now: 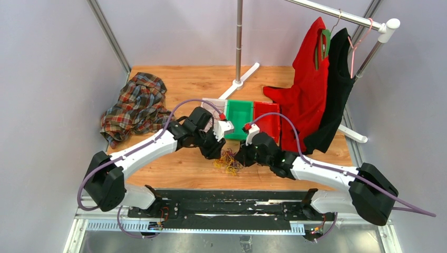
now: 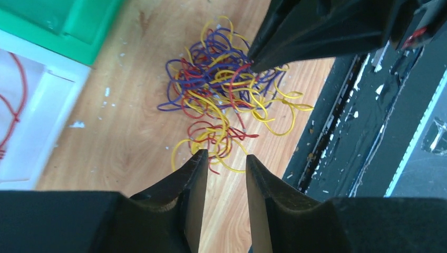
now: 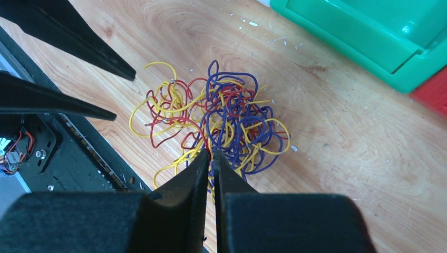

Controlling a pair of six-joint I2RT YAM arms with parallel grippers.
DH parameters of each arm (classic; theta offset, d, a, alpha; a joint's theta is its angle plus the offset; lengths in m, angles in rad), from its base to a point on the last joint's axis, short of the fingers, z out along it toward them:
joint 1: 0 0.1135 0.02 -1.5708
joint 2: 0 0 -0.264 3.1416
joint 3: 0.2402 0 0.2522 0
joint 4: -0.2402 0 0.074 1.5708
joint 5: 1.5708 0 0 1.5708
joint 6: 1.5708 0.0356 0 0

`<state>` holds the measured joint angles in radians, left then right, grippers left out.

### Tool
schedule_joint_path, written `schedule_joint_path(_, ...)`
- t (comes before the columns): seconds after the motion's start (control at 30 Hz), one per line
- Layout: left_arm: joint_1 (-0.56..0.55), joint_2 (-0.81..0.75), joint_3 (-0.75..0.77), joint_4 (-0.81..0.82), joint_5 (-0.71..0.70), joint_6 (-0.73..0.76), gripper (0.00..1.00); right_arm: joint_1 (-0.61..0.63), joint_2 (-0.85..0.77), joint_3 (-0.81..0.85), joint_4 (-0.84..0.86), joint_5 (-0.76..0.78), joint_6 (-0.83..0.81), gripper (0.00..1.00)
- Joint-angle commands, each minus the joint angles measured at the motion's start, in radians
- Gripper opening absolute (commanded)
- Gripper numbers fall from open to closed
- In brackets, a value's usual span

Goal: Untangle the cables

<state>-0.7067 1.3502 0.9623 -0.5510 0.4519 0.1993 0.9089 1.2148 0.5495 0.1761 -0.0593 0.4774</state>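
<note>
- Cables (image 1: 227, 161) (image 2: 226, 100) (image 3: 221, 121): one loose knot of thin red, yellow and purple strands; lies on the counter (image 1: 184, 84) close to its near edge, about midway along it, in front of the green bin (image 1: 238, 113); purple loops crowd the side toward the bin, red and yellow trail toward the near edge
- Handling, as judged: very light, limp and springy; the strands look smooth and likely to slip from a shallow pinch; pulling one probably drags the whole knot unless the rest is held down
- Where to take hold, as judged: a free outer loop or a loose end at the rim of the knot, such as the yellow loops on its near side; not the dense purple middle
- Left tool (image 2: 225, 156) (image 1: 216, 150): jaws parted to a moderate gap, bare wood showing between them; tips just short of the red-and-yellow fringe; holds nothing
- Right tool (image 3: 210, 153) (image 2: 252, 60) (image 1: 243, 157): jaws drawn to a narrow slit, tips raised above the knot; a red strand runs to the tips, yet whether it is pinched I cannot tell
- White bin (image 2: 31, 132): beside the green bin; one red strand lies in it, apart from the knot
</note>
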Motion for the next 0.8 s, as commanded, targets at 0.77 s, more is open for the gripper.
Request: schedule_joint_path(0.77,-0.053,0.017,-0.041,0.117,-0.127,0.055,0.01,-0.017,-0.026,-0.095,-0.010,0.035,-0.011,0.01)
